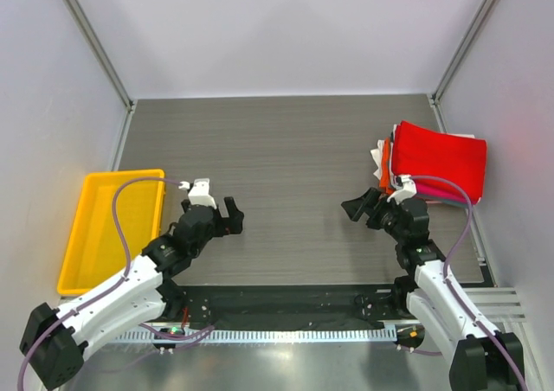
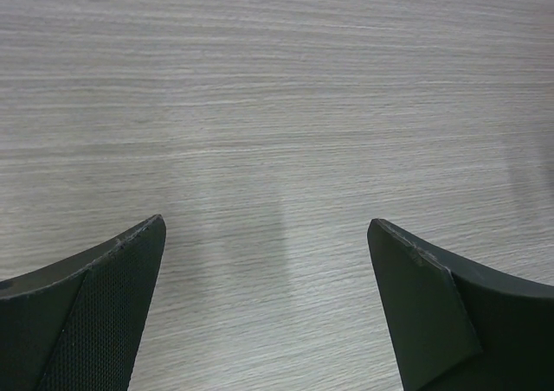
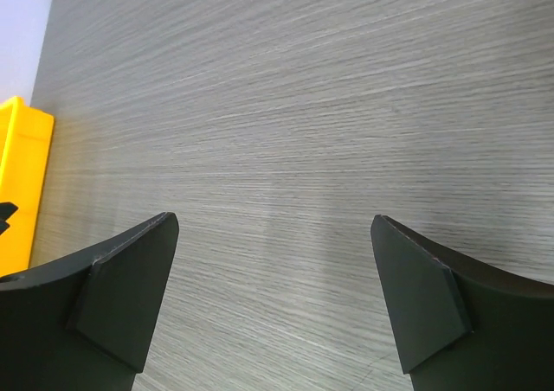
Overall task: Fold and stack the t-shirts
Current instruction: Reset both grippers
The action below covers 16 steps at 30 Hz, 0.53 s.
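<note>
Left gripper (image 1: 227,220): jaws spread wide, gripping nothing, only bare table (image 1: 286,144) grain between the fingers. Right gripper (image 1: 359,211): likewise wide apart and empty, nose turned inward across the table, away from the load. Stack of t-shirts (image 1: 433,170) just behind the right gripper and to its outer side, near the wrist but apart from the fingers; well across the table from the left gripper. Red t-shirt (image 1: 440,157) on top, folded into a flat rectangle with fairly square edges. Orange t-shirt (image 1: 383,176), white t-shirt (image 1: 376,156) and pink t-shirt (image 1: 437,189) peeking out beneath, edges slightly uneven. Yellow tray (image 1: 69,244) outboard of the left gripper. Probable reason for idle jaws: nothing loose in sight to fold, pile judged finished.
</note>
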Motion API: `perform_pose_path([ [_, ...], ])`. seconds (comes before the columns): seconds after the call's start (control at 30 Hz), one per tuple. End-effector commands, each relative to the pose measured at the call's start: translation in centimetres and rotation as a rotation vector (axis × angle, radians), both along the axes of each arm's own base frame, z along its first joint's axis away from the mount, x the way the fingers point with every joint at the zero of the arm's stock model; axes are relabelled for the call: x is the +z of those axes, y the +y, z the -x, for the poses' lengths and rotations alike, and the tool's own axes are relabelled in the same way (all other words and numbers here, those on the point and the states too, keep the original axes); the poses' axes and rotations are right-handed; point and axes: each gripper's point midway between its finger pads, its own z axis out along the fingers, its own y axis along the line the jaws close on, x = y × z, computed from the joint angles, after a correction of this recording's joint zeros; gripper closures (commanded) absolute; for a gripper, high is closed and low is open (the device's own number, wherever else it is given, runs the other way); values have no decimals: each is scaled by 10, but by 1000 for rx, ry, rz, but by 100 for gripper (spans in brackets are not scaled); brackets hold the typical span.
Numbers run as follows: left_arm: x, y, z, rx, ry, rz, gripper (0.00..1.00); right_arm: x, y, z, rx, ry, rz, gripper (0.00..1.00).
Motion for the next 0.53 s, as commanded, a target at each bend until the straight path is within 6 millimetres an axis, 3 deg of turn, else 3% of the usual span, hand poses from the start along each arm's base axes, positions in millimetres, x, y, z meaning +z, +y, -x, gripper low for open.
perform_pose_path([
  [0.0,26,-3,-9,-6,-88,28,0,15,2,-5,2,-77,-15,0],
  [0.5,22,-3,-8,-9,-86,33,0,8,-2,-5,-25,-35,-14,4],
])
